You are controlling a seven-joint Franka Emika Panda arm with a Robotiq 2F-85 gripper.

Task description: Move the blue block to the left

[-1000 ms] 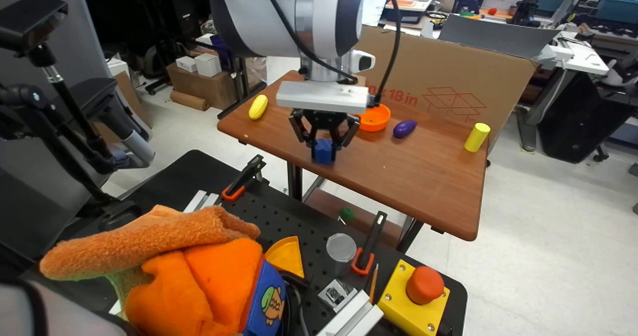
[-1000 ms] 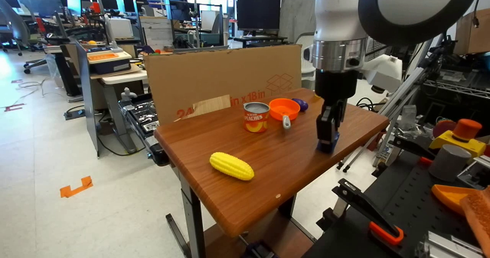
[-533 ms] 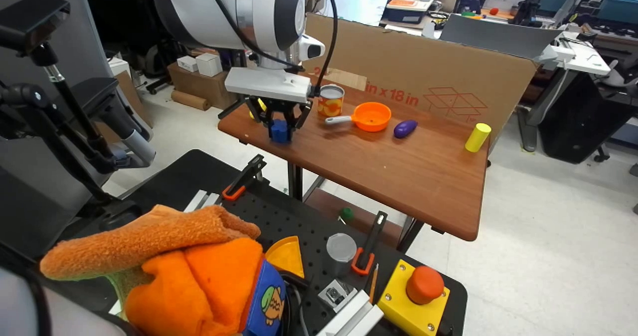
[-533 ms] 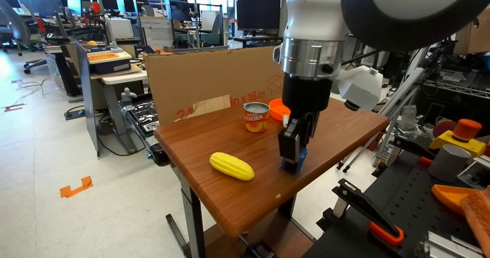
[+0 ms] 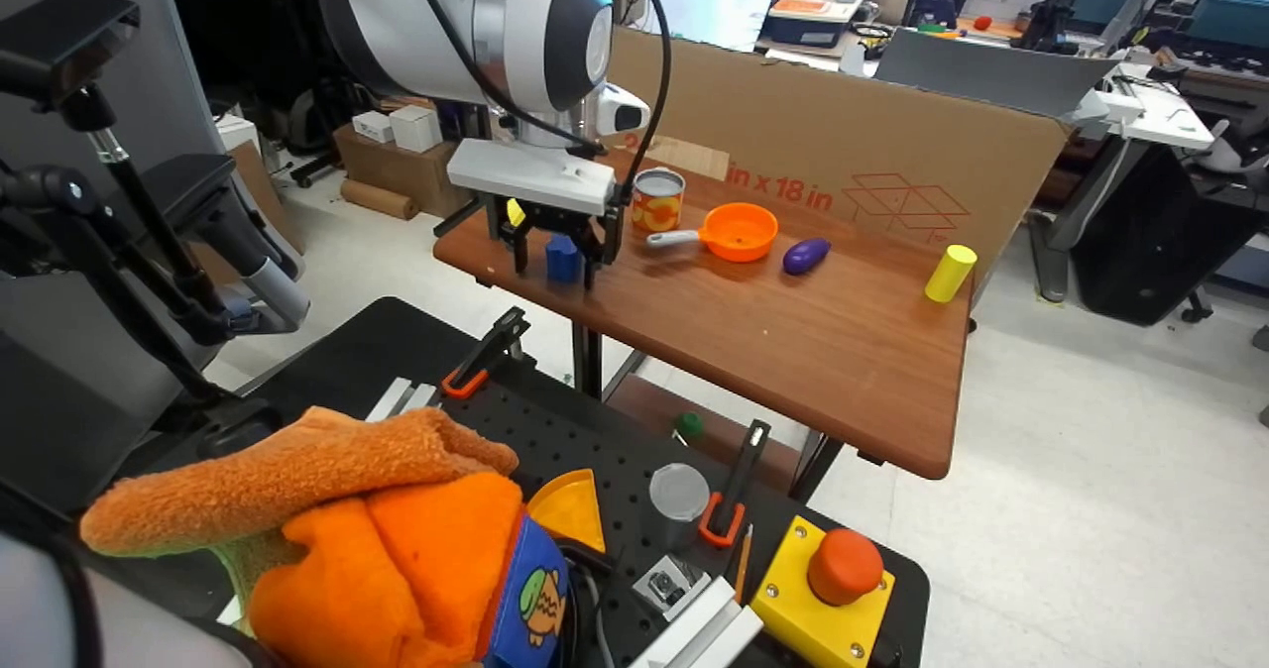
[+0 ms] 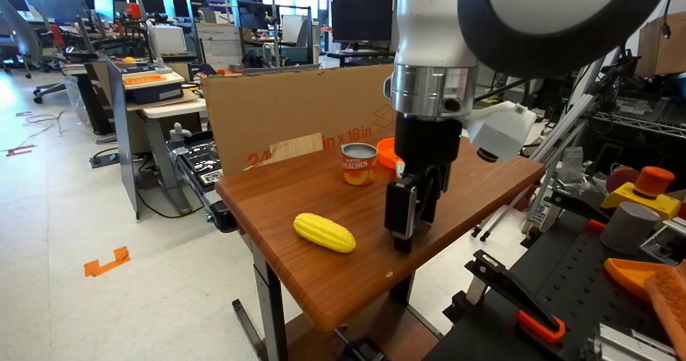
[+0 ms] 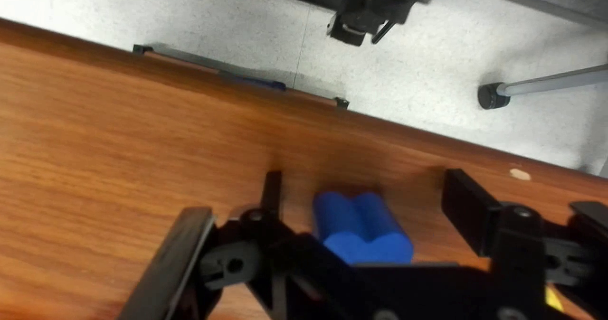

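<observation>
The blue block (image 7: 363, 244), lobed in outline, stands on the wooden table (image 7: 118, 144) near its edge. My gripper (image 7: 364, 181) is open around it, with bare wood showing between the block and each finger in the wrist view. Part of the block's near side is covered there by the gripper's body. In an exterior view the blue block (image 5: 563, 259) shows between the spread fingers (image 5: 590, 277). From the opposite side the gripper (image 6: 416, 232) hides the block.
Toward the back are a peach can (image 6: 359, 164), an orange pan (image 5: 742, 232) and a purple object (image 5: 806, 256). A yellow corn cob (image 6: 324, 232) lies close to the gripper's side of the table. A yellow cylinder (image 5: 950, 273) stands at the far end. Cardboard (image 5: 843, 143) walls the back edge.
The arm carried the blue block along the table toward the corn's end, uncovering the can and pan handle. Since half a second ago the jaws have opened, and the block stands free between them.
</observation>
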